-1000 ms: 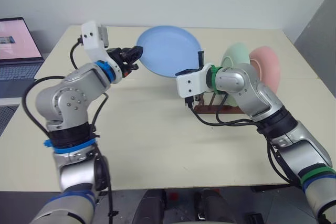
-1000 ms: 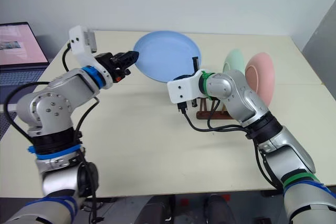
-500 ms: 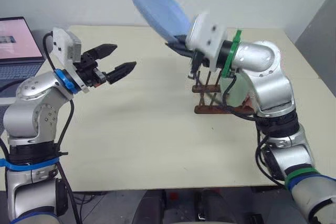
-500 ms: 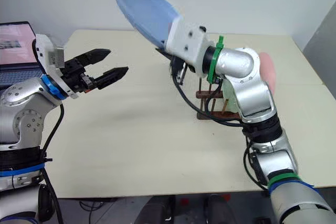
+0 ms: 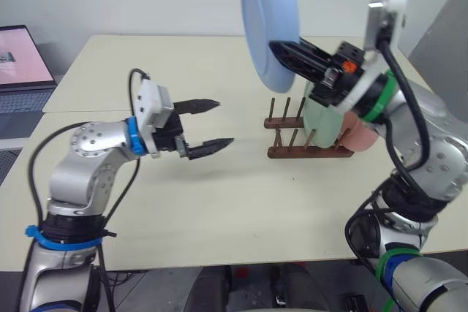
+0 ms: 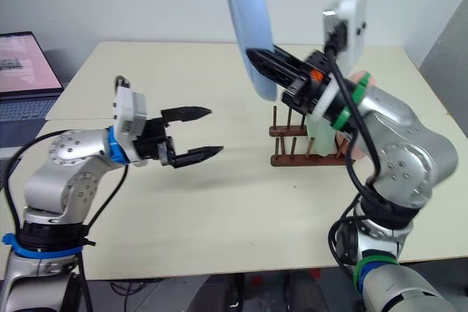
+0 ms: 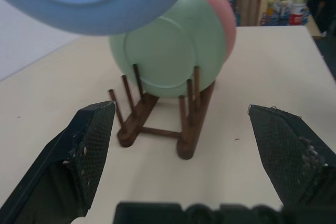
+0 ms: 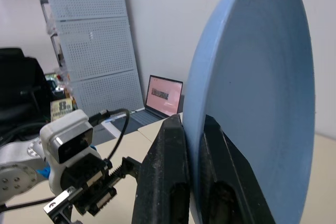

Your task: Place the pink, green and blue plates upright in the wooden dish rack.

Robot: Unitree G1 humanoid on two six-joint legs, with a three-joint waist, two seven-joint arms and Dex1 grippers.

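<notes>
On the desk (image 5: 219, 202): one dark brown wooden dish rack (image 5: 307, 150)
Plates, three: round green plate (image 7: 168, 51) and round pink plate (image 7: 223, 19) racked
Right gripper (image 5: 281, 50): fingers clamp round blue plate (image 5: 269, 23)
Left gripper (image 5: 216, 122): fingers spread, empty

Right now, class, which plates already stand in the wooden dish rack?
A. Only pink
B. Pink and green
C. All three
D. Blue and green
B: the green plate and pink plate stand in the wooden dish rack; the right pincer holds the blue plate in the air above it.
</notes>
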